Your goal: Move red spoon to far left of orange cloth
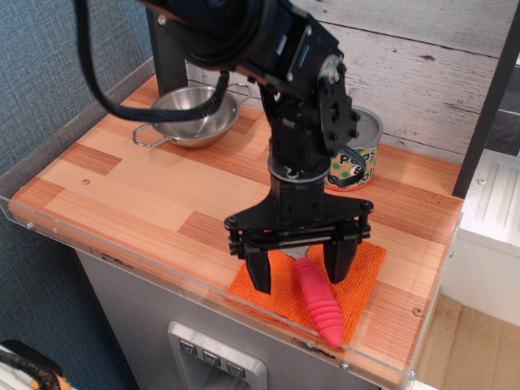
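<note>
The orange cloth (357,284) lies at the front right of the wooden table. The red spoon (317,301) lies on it, its pinkish-red ribbed handle pointing toward the front edge; its metal bowl is hidden behind the gripper. My gripper (297,273) is open and low over the cloth, one black finger (257,272) left of the spoon and the other finger (337,262) right of it. The fingers straddle the handle's upper end without closing on it.
A steel bowl (191,114) with wire handles stands at the back left. A food can (357,154) stands behind the cloth, partly hidden by the arm. A clear plastic rim (162,272) runs along the table's front edge. A wooden plank wall is behind.
</note>
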Controlling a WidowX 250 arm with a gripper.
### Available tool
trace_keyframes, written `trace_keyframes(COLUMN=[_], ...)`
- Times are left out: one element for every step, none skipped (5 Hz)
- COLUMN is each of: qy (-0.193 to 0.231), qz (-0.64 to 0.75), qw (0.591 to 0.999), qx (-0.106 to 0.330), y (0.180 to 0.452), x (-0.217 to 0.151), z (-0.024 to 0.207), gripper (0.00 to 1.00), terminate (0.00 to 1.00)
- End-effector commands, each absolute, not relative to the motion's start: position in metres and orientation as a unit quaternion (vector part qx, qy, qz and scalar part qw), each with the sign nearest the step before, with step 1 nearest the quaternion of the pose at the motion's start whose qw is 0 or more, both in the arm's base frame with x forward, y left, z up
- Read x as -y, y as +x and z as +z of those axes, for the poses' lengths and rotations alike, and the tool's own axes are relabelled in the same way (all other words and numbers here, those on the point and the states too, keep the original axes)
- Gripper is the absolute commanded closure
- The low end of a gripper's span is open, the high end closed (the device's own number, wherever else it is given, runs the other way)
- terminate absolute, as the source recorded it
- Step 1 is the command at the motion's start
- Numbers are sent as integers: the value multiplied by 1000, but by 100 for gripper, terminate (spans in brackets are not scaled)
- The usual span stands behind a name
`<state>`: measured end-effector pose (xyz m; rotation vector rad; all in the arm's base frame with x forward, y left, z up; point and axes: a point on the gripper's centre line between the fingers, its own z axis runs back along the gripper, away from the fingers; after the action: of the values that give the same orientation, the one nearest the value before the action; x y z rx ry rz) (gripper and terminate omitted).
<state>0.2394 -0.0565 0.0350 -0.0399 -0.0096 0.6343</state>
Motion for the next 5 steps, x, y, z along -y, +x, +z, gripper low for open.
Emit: trace_keyframes(qy=[-24, -23, -22, -27, -32], qz=[309, 307, 305, 301, 294], qw=[951, 951, 952, 953, 955], qx=[13, 11, 12, 20, 22], y=[250, 252, 254, 255, 256], x=[61, 62, 62, 61, 59], z=[31, 29, 28, 35, 45], gripper=[0, 0, 100, 100, 100], terminate=[0, 0, 0, 0, 0])
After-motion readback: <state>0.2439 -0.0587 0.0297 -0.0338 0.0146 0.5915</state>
